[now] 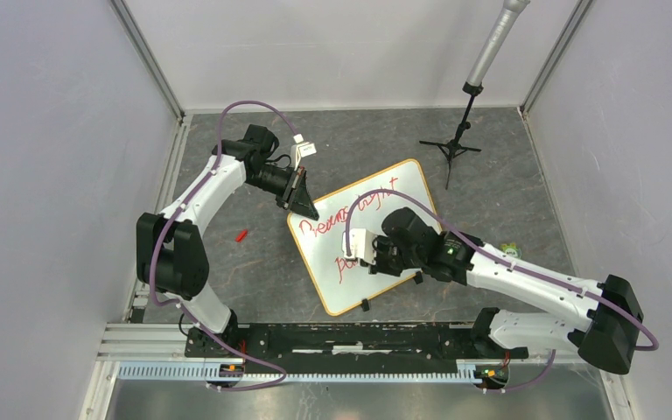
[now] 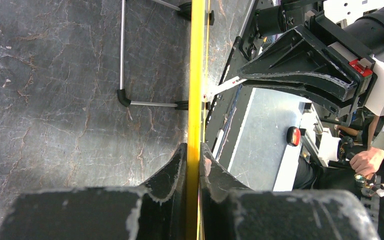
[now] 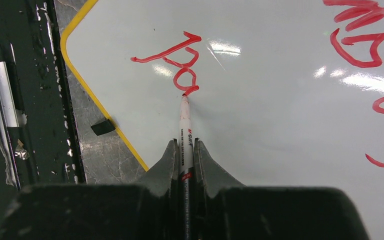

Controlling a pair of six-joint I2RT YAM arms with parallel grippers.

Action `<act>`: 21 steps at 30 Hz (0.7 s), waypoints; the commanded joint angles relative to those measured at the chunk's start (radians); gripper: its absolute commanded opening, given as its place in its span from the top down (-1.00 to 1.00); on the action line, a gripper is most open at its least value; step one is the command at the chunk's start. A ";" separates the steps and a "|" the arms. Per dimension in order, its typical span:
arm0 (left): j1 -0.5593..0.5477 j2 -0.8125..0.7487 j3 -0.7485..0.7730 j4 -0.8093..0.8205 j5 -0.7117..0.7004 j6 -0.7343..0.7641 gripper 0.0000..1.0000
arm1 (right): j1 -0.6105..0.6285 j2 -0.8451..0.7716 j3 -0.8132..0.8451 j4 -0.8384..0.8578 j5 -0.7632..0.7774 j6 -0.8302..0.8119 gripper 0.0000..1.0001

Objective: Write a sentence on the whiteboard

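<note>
Gripping a marker (image 3: 185,125), the right tool (image 3: 186,150) was clenched on the barrel, and the red tip touched the whiteboard (image 3: 280,125) at the last stroke of the sentence's (image 1: 341,216) second line. The left tool (image 2: 194,150) was clamped on the board's yellow rim (image 2: 196,75) at its far left corner. The whiteboard lay askew on the surface (image 1: 262,271), between the two arms.

The whiteboard (image 3: 280,125) is glossy and smooth, throwing back light glare. The counter (image 2: 55,100) looks like grey veined stone, faintly sheened. The right hand (image 3: 185,146) is matt black plastic, edges scuffed.
</note>
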 commanded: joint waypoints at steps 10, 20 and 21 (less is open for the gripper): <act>-0.002 0.023 0.011 0.004 -0.038 0.023 0.95 | -0.019 -0.014 0.081 -0.009 0.074 -0.016 1.00; -0.002 0.020 0.012 0.003 -0.040 0.023 0.95 | -0.058 0.003 0.123 0.013 0.085 -0.008 1.00; -0.002 0.019 0.012 0.004 -0.039 0.023 0.95 | -0.058 0.006 0.122 0.014 0.080 -0.008 1.00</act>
